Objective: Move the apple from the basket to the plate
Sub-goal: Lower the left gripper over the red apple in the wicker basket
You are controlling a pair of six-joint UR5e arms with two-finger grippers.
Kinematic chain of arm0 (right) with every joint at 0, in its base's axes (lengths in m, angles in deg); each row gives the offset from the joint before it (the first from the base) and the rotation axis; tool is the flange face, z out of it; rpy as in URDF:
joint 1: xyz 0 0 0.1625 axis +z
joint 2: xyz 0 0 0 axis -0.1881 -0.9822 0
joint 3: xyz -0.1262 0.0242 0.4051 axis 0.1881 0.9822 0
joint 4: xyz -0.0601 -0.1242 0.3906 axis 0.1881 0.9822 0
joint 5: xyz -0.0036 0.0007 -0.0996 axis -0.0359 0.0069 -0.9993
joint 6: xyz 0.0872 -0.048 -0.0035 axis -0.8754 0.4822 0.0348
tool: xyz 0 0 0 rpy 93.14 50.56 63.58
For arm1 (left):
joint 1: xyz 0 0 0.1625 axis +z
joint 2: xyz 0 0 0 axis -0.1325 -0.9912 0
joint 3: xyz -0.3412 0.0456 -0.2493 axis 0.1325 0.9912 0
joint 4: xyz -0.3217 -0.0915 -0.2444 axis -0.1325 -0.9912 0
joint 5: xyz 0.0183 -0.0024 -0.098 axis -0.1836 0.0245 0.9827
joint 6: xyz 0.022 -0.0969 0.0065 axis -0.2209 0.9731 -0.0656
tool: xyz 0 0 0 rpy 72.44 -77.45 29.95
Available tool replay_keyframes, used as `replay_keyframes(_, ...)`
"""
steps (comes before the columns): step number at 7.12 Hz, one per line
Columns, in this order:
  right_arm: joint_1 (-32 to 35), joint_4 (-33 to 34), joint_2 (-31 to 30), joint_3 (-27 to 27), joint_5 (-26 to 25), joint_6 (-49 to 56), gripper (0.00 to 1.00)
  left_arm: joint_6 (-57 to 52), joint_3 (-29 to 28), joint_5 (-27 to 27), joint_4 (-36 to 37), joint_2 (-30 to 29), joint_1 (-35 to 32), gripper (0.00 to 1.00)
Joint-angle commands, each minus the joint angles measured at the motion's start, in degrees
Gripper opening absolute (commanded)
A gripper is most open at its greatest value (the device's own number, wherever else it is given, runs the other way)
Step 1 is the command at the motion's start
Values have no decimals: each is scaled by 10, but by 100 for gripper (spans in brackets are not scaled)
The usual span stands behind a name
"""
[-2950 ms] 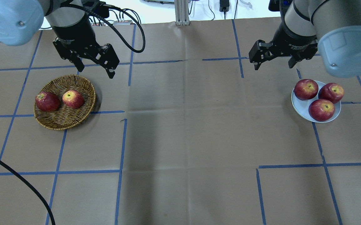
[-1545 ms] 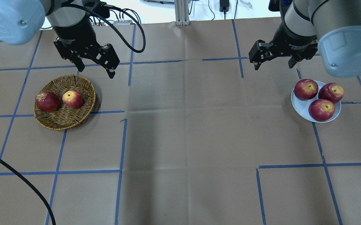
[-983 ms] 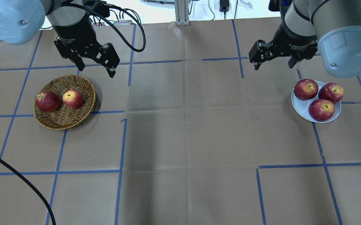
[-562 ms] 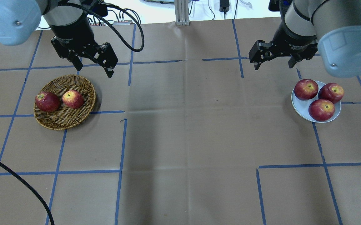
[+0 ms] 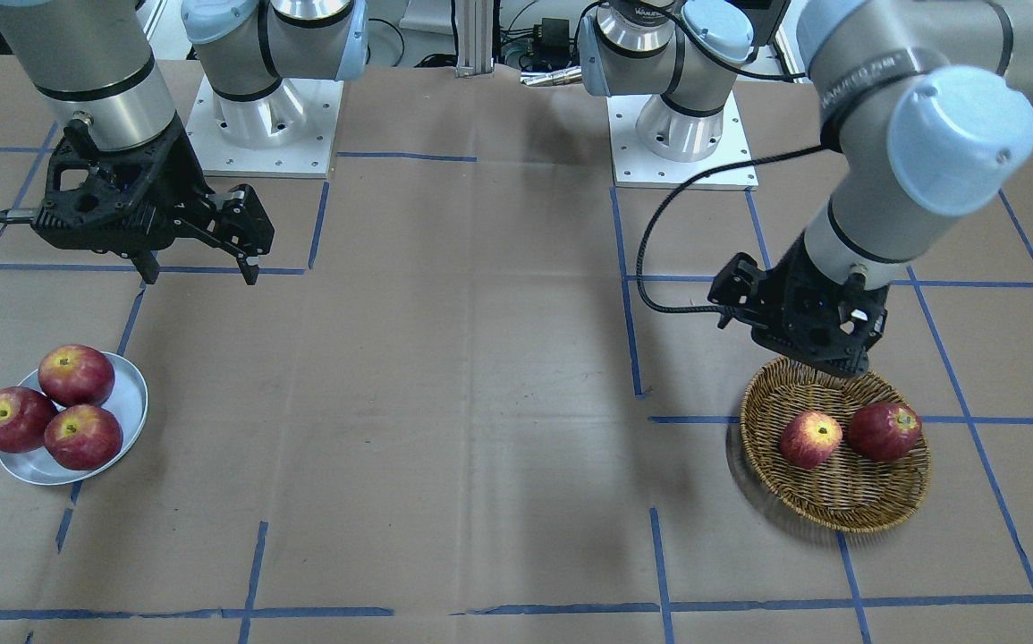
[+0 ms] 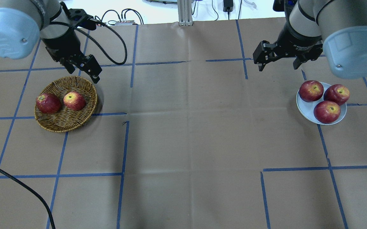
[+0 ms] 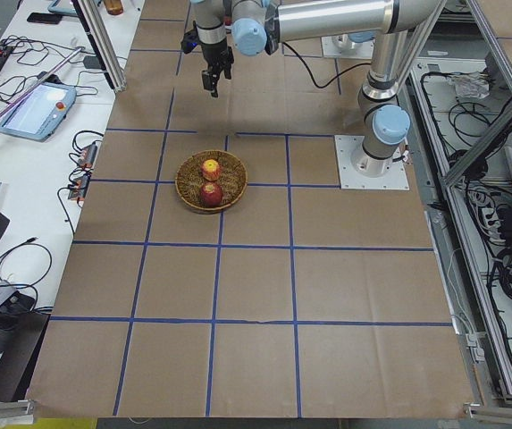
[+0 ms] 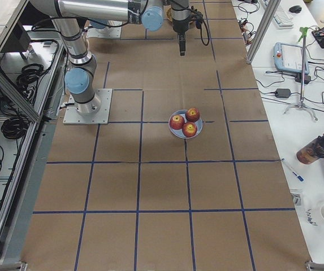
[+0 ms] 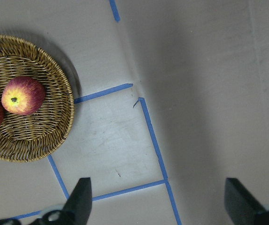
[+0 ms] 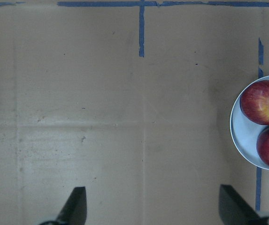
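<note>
From where I stand the pinkish-red apple with yellow streaks and a yellow patch at the stem [image 6: 74,100] sits in the round brown woven wicker basket [image 6: 59,124], stem up, on the side nearer the middle of the brown paper-covered counter marked with blue tape lines [image 6: 189,143]. A uniformly dark red apple [image 6: 47,103] lies close against it; I cannot tell whether they touch. The left tool [image 9: 157,199] hangs above the counter just past the basket's rim, its two fingers spread wide with nothing between them, and in its own wrist view the basket lies off to one side of the gap, not under it. The right tool [image 6: 278,63] is equally wide open and empty, poised near the small round white-grey plate [image 6: 306,109], which is well apart from the basket at the other end of the counter and already carries three deeper-red apples [image 6: 327,112]. I would say the step in hand is the reach. To do it well, the left tool should centre its gap over the yellow stem patch, then turn so the fingers come down on the two sides clear of the dark neighbour and inside the wicker wall. It should close at the apple's widest part, since the round, smooth skin could slip. The plate is crowded, with only a small bare patch, so placing there will need care.
</note>
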Motion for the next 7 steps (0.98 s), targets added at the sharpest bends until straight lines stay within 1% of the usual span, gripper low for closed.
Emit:
replay_keyframes(1, 0, 0, 0, 0, 0, 0, 100, -148, 67, -1, 130, -17, 74, 99)
replay_keyframes(2, 0, 0, 0, 0, -1, 0, 100, -200, 67, -1, 151, -42, 92, 99)
replay_keyframes(3, 0, 0, 0, 0, 0, 0, 100, -213, 68, 0, 152, -64, 101, 99)
replay_keyframes(5, 0, 0, -1, 0, 0, 0, 100, -221, 74, 0, 156, -82, 103, 99)
replay_keyframes(7, 0, 0, 0, 0, -1, 0, 100, -225, 76, 2, 197, -124, 103, 99)
